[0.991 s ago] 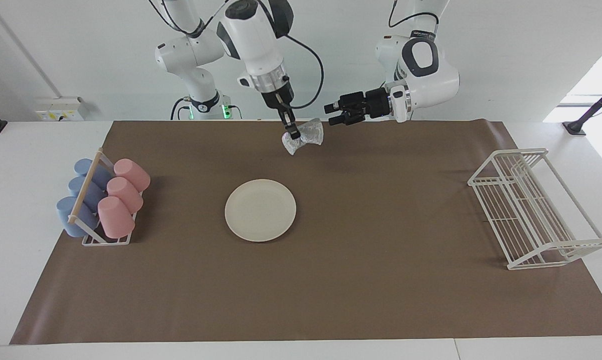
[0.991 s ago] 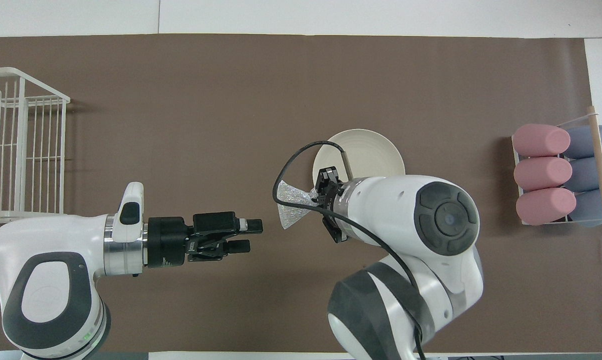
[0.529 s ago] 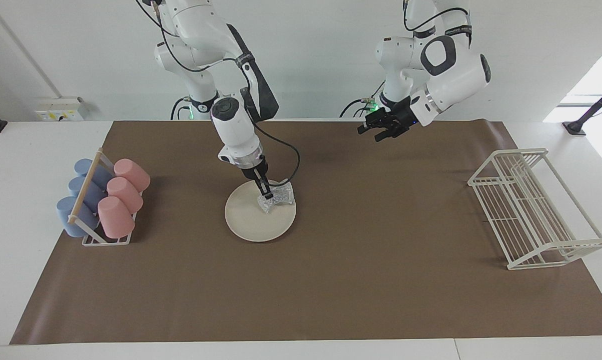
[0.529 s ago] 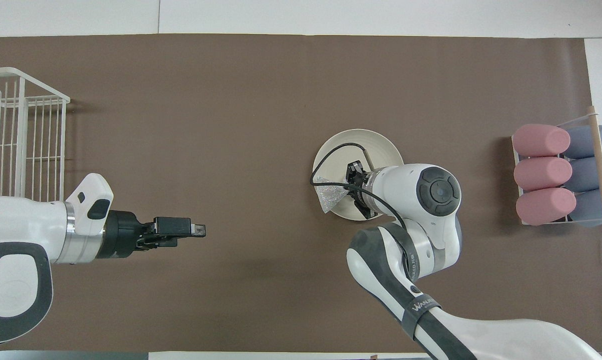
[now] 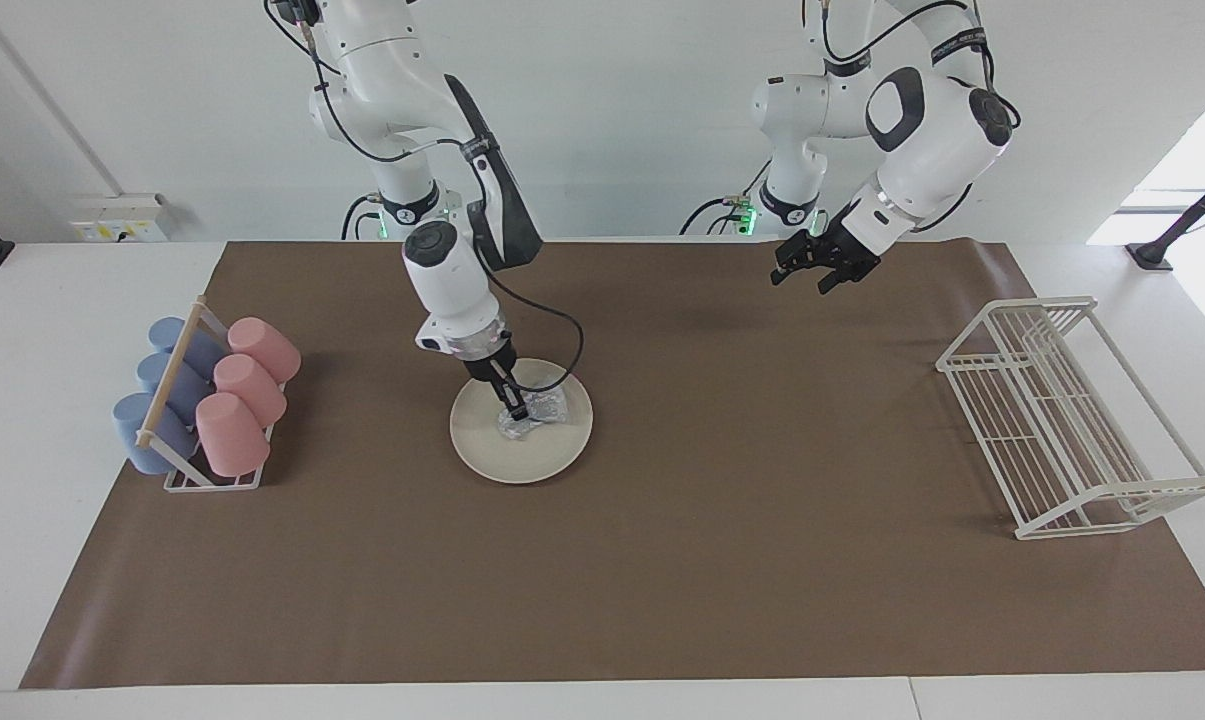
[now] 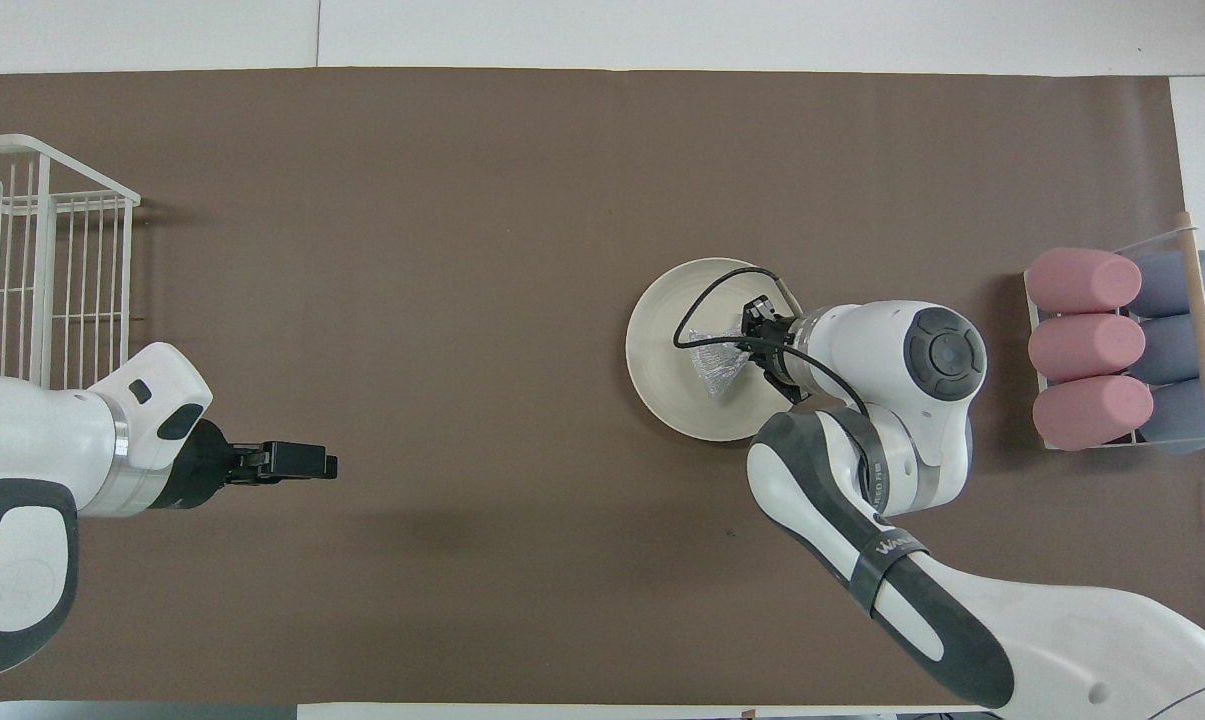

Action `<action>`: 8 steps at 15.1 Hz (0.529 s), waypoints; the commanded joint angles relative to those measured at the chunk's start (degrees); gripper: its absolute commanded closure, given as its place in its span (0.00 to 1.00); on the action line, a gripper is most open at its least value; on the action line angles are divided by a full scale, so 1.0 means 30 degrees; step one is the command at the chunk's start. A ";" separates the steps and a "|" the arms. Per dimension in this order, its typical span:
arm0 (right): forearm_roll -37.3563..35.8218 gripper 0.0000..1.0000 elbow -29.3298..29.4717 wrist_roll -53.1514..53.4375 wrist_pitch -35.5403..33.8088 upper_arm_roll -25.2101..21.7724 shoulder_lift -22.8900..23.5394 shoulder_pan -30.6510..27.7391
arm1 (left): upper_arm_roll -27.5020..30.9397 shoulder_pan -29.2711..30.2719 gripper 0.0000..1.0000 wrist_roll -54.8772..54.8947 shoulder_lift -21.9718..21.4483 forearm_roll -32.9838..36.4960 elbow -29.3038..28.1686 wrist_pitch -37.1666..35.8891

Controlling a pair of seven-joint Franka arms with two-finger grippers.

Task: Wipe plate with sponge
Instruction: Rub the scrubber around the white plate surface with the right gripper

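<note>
the right end effector [image 5: 515, 408] is clamped on the sponge [image 5: 532, 412], pressing it onto the plate [image 5: 492, 440], which lies mid-surface beside the cup rack [image 5: 207, 400]. the left end effector [image 5: 822, 268] hangs over the brown mat [image 5: 662, 560], fingers apart, holding nothing.

2 high views, facing and overhead, sharing the table [image 5: 662, 560].
</note>
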 commanded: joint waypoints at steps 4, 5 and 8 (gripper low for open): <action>0.0316 1.00 -0.0428 0.0814 0.0229 0.0194 0.0393 0.0517 | -0.0167 0.0557 0.00 -0.0396 0.0167 0.0734 0.0357 -0.0432; 0.0345 1.00 -0.0428 0.1809 0.0259 0.0194 0.0393 0.0986 | -0.0167 0.0673 0.00 -0.0396 0.0196 0.0734 0.0356 -0.0432; 0.0374 1.00 -0.0428 0.4304 0.0522 0.0195 0.0510 0.2394 | -0.0167 0.0675 0.00 -0.0396 0.0196 0.0734 0.0356 -0.0432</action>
